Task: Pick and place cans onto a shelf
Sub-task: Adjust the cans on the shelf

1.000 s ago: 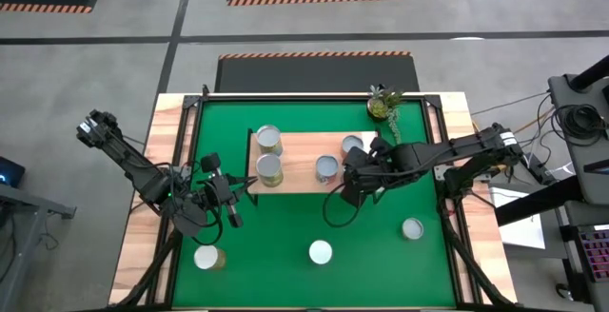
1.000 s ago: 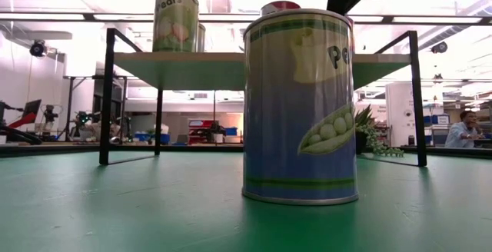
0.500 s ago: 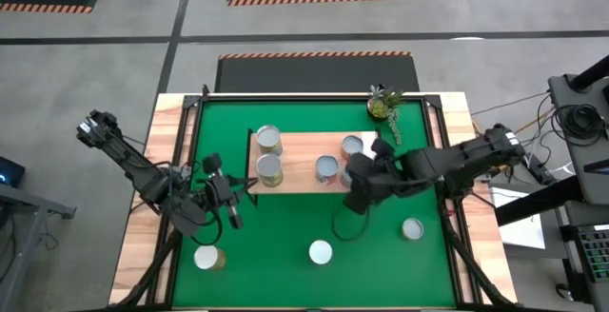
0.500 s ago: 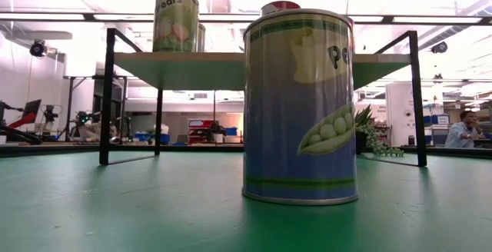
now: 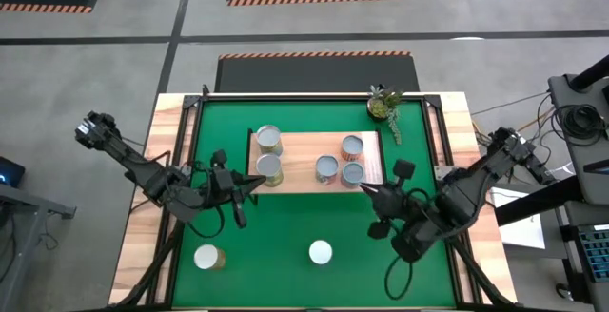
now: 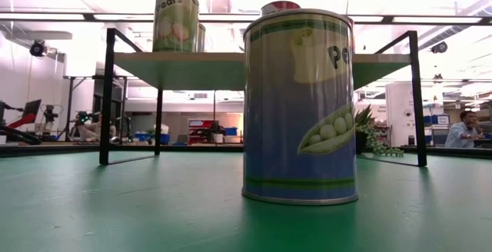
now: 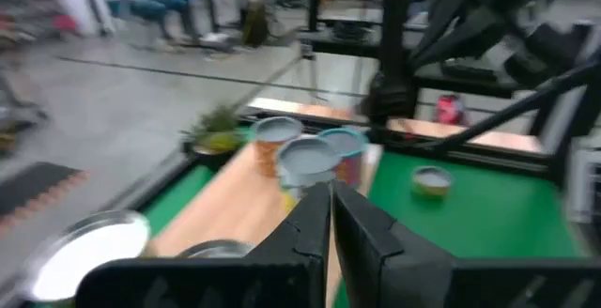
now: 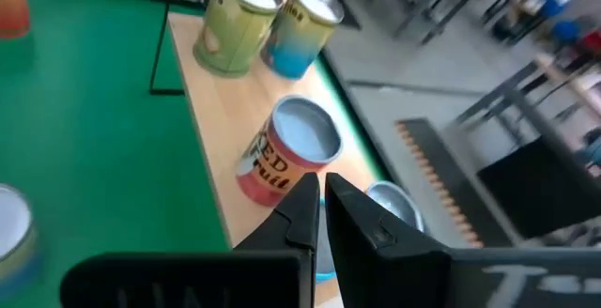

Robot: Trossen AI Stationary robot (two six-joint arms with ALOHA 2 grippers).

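Left end effector (image 5: 255,185): fingers pressed together, holding nothing, above the green mat just off the left end of the shelf
Left front can (image 5: 206,257): upright on the green mat (image 5: 285,226) near the front left corner of the bench (image 5: 133,255), well apart from the shelf
Shelf (image 5: 300,155): light wood top on a thin black frame, standing on the mat toward the rear of the bench
Cans on shelf, left end: two upright, one (image 5: 269,140) at the rear and one (image 5: 269,168) at the front, just beside each other
Centre front can (image 5: 321,252): upright on the mat near the front edge of the bench; in the low view it carries a pea label and stands before the shelf
Cans on shelf, right part: three upright and close together, one (image 5: 327,168), one (image 5: 353,146) and one (image 5: 353,173)
Right end effector (image 5: 366,187): fingers pressed together, empty, just off the front right corner of the shelf, beside the nearest can
Potted plant (image 5: 383,105): at the rear right of the mat, behind the shelf
Person (image 6: 463,130): in the room beyond the bench, at the right of the low view
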